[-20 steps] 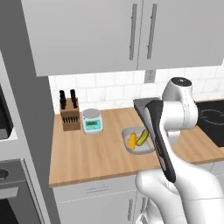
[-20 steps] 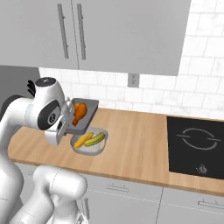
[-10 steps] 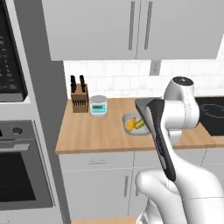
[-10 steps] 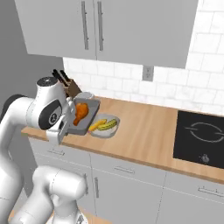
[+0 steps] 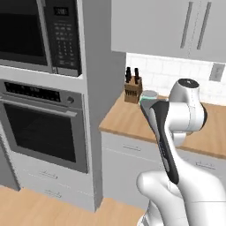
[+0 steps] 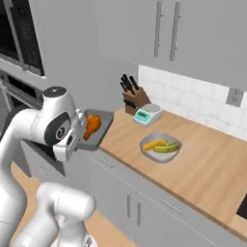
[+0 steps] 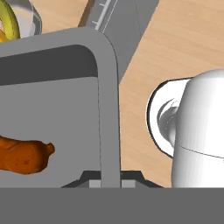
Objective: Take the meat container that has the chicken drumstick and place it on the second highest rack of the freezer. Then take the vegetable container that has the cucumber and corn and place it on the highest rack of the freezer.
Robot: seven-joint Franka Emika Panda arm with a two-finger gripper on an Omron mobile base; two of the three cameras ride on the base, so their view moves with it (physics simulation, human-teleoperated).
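1. One load in the air: gripper [image 7: 105,181] clamped on the rim of the meat container [image 6: 95,129], kept level so the chicken drumstick [image 6: 91,124] stays inside.
2. Held beyond the counter [image 6: 193,169] edge, clear of the wood.
3. Left on the counter: vegetable container [image 6: 160,147] with corn [image 6: 155,144] and cucumber [image 6: 165,148], near the scale [image 6: 147,115] and knife block [image 6: 134,99].
4. Open floor below; oven [image 5: 42,126] column close on the left, likely the tight side.

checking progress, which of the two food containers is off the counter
The grey meat tray with the chicken drumstick, gripped by its rim; the bowl of corn and cucumber sits on the counter.
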